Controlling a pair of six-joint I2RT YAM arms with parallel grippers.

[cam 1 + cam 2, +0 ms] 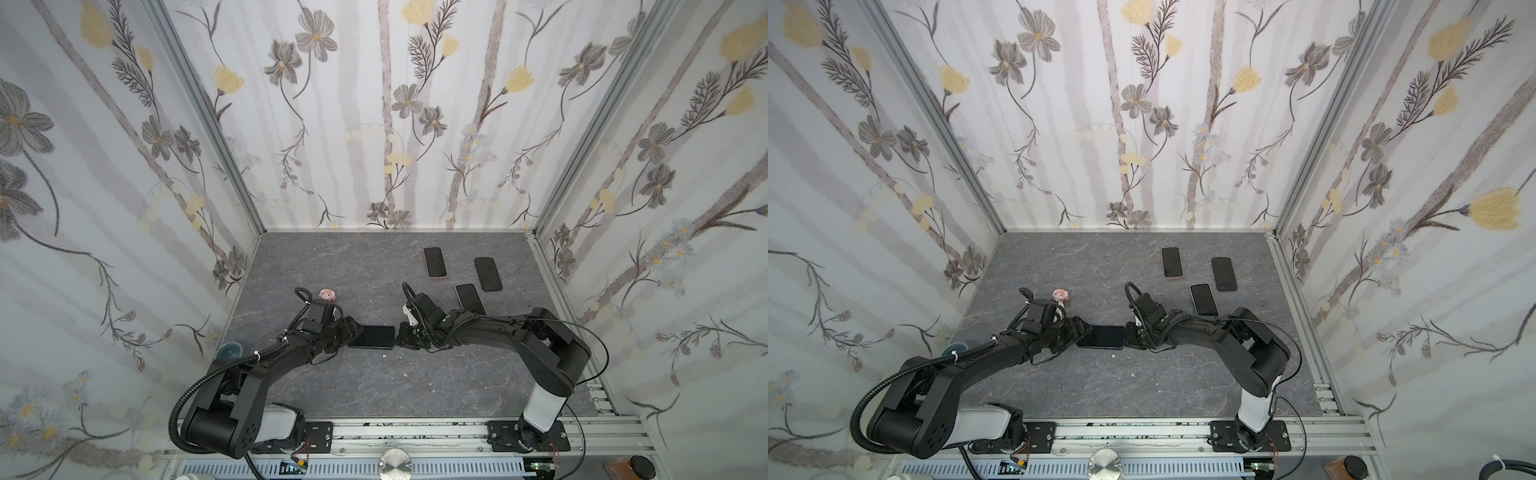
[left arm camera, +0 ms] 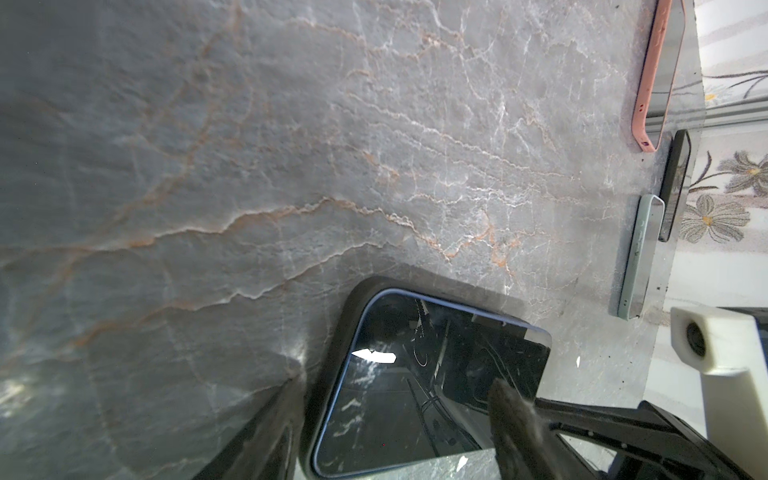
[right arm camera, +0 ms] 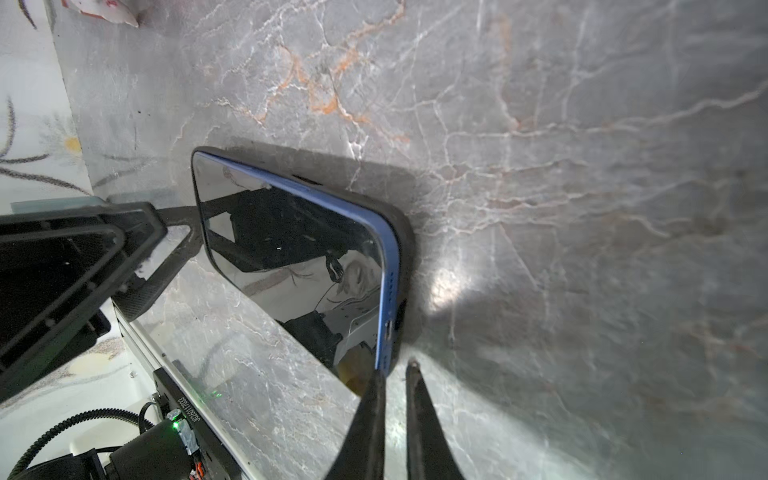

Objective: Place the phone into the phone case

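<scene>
Left gripper: jaws wide apart, straddling end of phone.
Right gripper: jaws nearly together at phone's opposite corner.
Phone lies in black phone case mid-table, blue edge above rim.
Beyond right arm: pink-cased phone, dark phone, green-cased phone.
Pink toy behind left wrist.

far right: we see three spare phones lying flat, apart: pink-cased phone farthest, black phone rightmost, pale-green-cased phone nearest | left of centre: we note a small pink-and-white figurine | near left: teal round object, partly hidden | grey marble tabletop beneath; floral walls on three sides
</scene>
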